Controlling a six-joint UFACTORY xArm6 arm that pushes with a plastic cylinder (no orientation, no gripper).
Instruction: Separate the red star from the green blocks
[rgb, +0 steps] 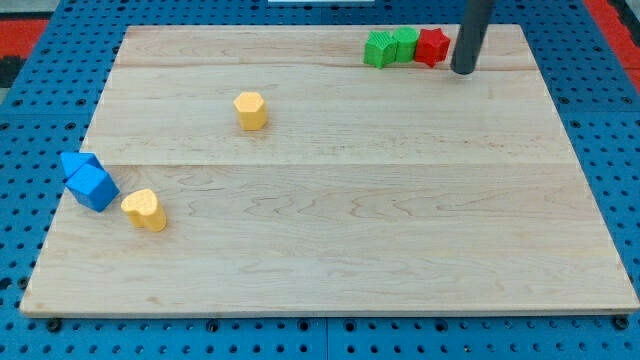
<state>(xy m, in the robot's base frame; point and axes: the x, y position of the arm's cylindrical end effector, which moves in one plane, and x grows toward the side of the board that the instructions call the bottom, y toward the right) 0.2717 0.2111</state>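
My tip (464, 70) stands just right of the red star (432, 46), which seems to touch only the nearer of two green blocks (392, 47); the rod carries no fingers.

Your rod (472, 35) runs off the view's top edge, upper part unseen. Red star (432, 46) & two green blocks (392, 47) sit tight in a row, shapes plain to see.

A straight, dark grey rod, smooth and round, my tip (464, 71) seemingly blunt.
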